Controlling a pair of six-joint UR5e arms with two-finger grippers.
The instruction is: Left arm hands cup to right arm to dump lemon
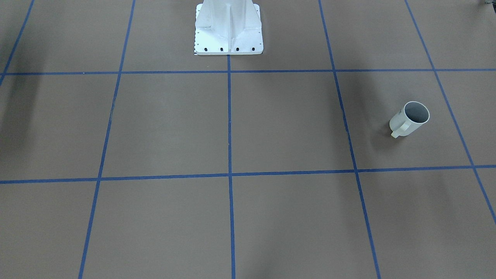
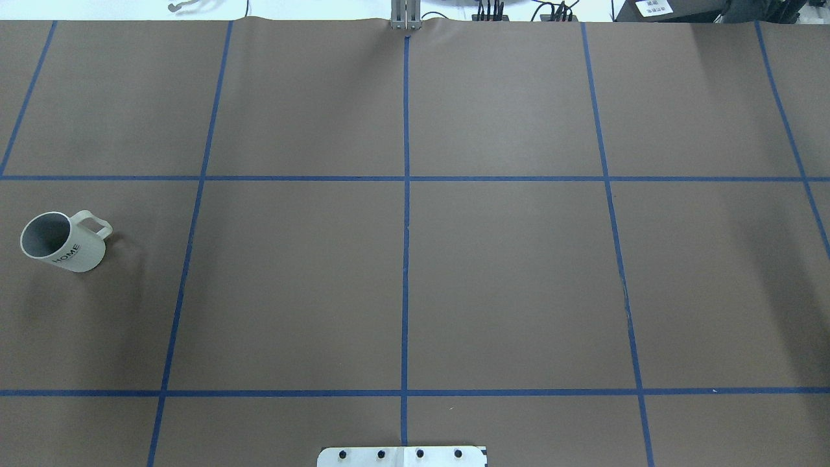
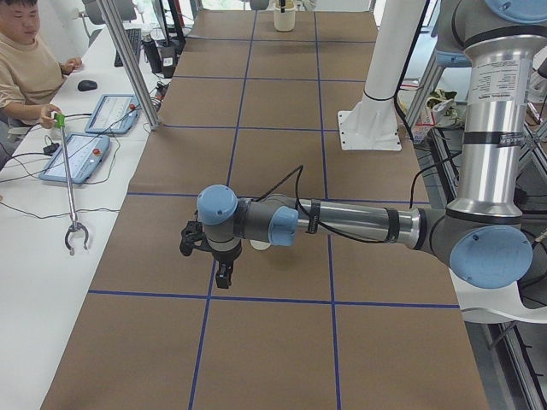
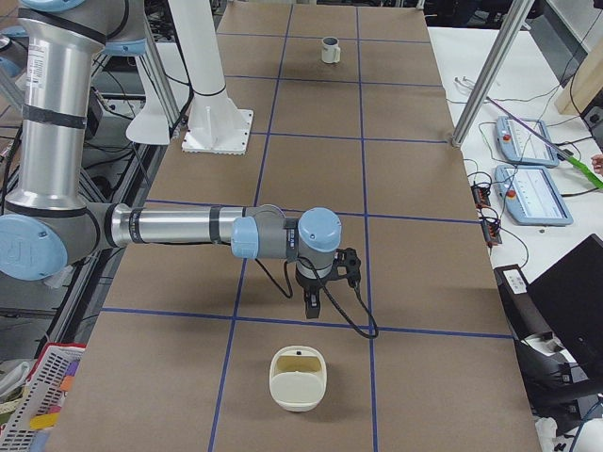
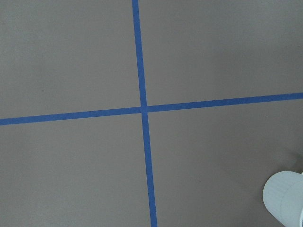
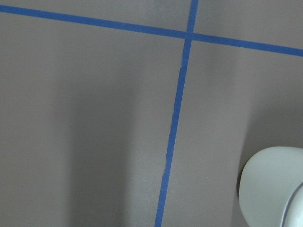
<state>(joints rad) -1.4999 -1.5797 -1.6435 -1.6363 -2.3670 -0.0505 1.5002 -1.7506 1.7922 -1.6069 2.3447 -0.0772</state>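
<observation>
The off-white cup (image 2: pixel 61 241) stands upright on the brown table on my left side, handle to the far side, "HOME" printed on it. It also shows in the front view (image 1: pixel 410 118), far off in the right side view (image 4: pixel 330 49), and as a white edge in the left wrist view (image 5: pixel 284 201). Its grey inside shows no lemon; the lemon is hidden or out of view. My left gripper (image 3: pixel 224 278) hangs over the table next to the cup. My right gripper (image 4: pixel 313 306) hangs over the other end. I cannot tell whether either is open.
A cream container (image 4: pixel 298 377) lies on the table in front of the right gripper, and its edge shows in the right wrist view (image 6: pixel 272 184). The white robot pedestal (image 1: pixel 228 31) stands at the table's edge. An operator (image 3: pixel 26 68) holds a grabber stick beside the table.
</observation>
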